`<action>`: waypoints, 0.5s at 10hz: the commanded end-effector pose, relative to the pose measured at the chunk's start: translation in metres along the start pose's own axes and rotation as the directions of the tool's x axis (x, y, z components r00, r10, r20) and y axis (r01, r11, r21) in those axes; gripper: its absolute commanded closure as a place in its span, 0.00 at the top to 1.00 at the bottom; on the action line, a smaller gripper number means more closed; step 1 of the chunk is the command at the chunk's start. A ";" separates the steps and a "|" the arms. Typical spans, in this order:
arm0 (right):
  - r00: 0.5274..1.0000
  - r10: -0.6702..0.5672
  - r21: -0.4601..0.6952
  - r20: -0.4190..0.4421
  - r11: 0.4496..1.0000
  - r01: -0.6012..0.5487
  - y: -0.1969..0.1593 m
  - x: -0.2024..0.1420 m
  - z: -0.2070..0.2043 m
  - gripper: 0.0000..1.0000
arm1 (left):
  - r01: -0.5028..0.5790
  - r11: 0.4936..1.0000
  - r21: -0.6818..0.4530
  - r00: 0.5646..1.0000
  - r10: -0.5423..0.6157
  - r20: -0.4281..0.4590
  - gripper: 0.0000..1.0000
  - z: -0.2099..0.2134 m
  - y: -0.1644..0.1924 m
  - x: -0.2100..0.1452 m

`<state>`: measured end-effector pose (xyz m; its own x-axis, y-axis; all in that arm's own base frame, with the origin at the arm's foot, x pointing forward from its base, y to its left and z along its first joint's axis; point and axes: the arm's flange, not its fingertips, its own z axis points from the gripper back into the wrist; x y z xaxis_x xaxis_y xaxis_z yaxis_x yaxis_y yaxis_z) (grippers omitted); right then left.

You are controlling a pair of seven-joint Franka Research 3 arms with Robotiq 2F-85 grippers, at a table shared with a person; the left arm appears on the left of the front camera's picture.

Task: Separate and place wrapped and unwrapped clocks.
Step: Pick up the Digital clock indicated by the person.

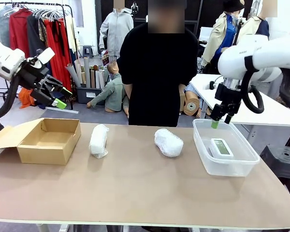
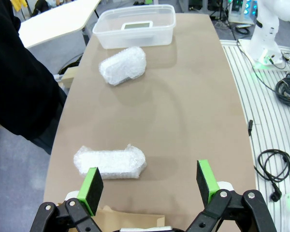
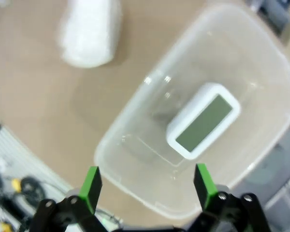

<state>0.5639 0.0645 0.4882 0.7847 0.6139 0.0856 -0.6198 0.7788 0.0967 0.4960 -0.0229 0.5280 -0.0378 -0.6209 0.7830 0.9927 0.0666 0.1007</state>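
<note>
Two wrapped clocks lie on the brown table: one [image 1: 98, 140] [image 2: 110, 163] beside the cardboard box, the other [image 1: 168, 142] [image 2: 123, 65] [image 3: 89, 32] near the middle. The bare white clock [image 1: 221, 148] [image 3: 203, 120] [image 2: 137, 25] with its grey screen lies inside the clear plastic tub [image 1: 203, 151] [image 3: 135, 145] [image 2: 106, 36]. My right gripper [image 1: 220, 122] [image 3: 147, 186] hangs open above the tub's near end, empty. High above the table's left end, over the box, my left gripper [image 1: 63, 98] [image 2: 150, 186] is open and holds nothing.
An open brown cardboard box [image 1: 48, 141] sits at the table's left end with its flap folded out. A person in black [image 1: 157, 72] stands at the far edge, hands behind the table. Cables [image 2: 273, 166] lie on the floor beside the table.
</note>
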 end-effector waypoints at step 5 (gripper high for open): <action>0.708 0.645 0.075 0.288 0.721 -0.688 0.030 -0.020 0.050 1.00 | 0.003 1.000 0.001 1.000 -0.003 0.001 1.00 0.001 0.000 0.001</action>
<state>0.5381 0.0778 0.5401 0.2514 0.9098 0.3303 -0.9679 0.2349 0.0895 0.4960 -0.0229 0.5279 -0.0378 -0.6209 0.7830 0.9927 0.0665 0.1007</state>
